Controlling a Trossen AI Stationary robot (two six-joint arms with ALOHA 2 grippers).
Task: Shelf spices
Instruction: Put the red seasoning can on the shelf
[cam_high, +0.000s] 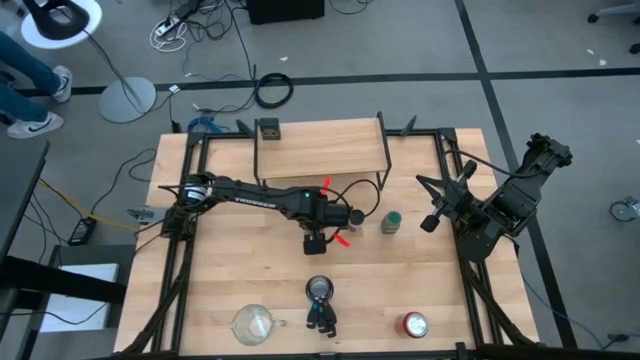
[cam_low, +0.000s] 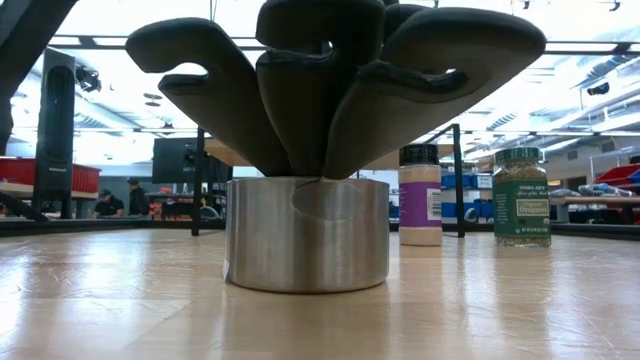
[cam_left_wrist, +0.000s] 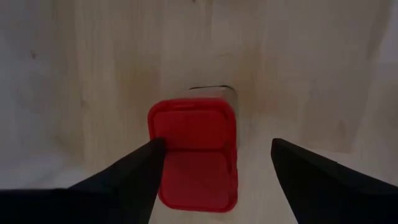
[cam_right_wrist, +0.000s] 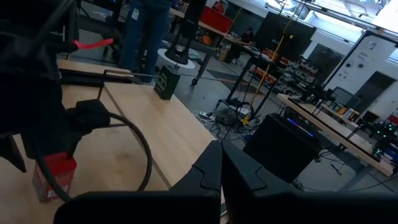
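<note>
The left gripper (cam_left_wrist: 214, 171) hangs open over the red tin (cam_left_wrist: 194, 152), off-centre toward 9 o'clock. One finger may strike the lid and tip it. The right gripper (cam_right_wrist: 219, 163) waits closed.

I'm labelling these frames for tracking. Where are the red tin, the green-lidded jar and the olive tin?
red tin (cam_left_wrist: 194, 149), left wrist view, on its red lid.
green-lidded jar (cam_low: 521, 200), low view, on its label.
olive tin (cam_high: 268, 129), high view, on its top, at the shelf's corner.
</note>
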